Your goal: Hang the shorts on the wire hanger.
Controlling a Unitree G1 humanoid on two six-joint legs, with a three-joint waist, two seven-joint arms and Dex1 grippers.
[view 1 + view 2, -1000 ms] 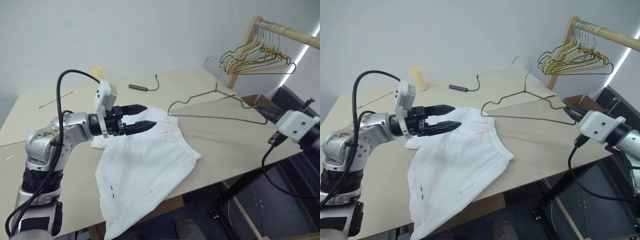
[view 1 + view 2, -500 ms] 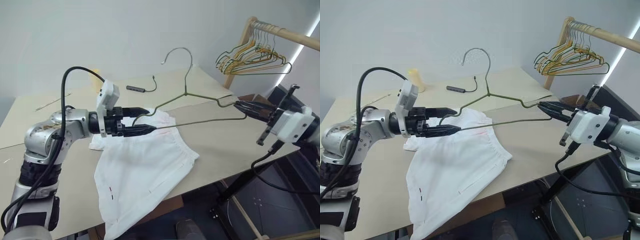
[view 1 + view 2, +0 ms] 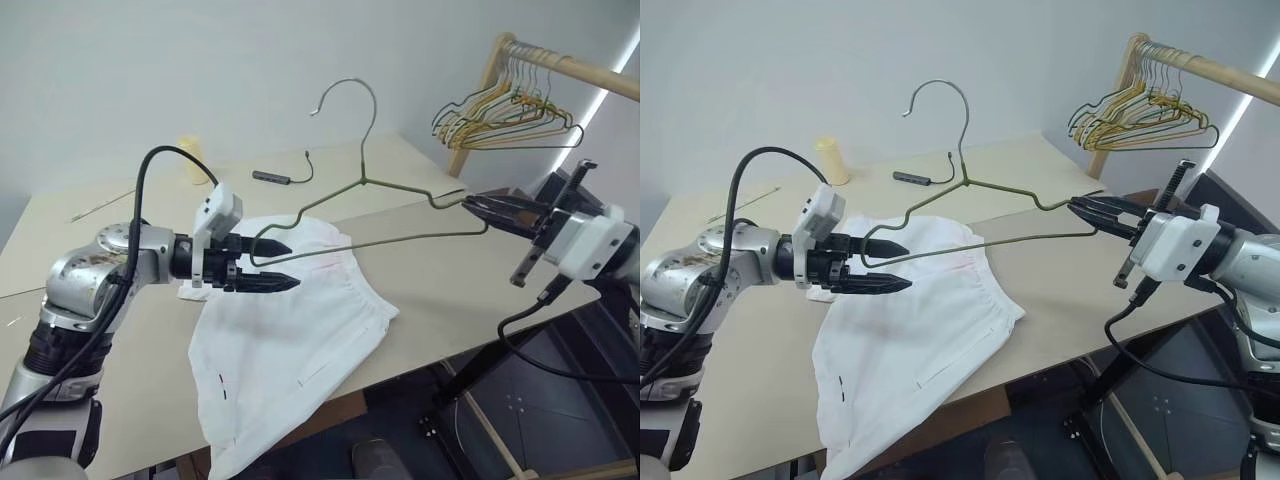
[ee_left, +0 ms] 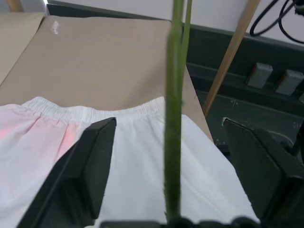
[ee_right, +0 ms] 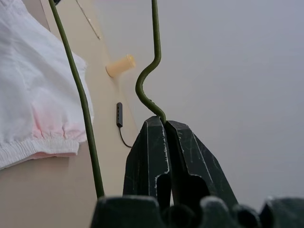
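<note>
Big change from a second ago: wire hanger [image 3: 970, 185], already up in the air, now higher and more upright, hook pointing to 12 o'clock. Pinched shut at one shoulder notch by the right gripper [image 3: 1087, 208], over at about 3 o'clock from the shorts. Far corner of the frame now sitting between the fingers of the left gripper [image 3: 888, 265], which has dropped a little and narrowed some but hasn't clamped yet, going by the left wrist view, where the wire runs down the gap with daylight either side. Shorts [image 3: 290, 340] flat on the table, untouched, waistband toward 1 o'clock, lower hem drooping off the near edge at 6. Means the hanger's basically being handed to a two-point hold. Probably next: pinch that corner, then work a leg opening or the waistband over the wire. Nothing hung yet.
</note>
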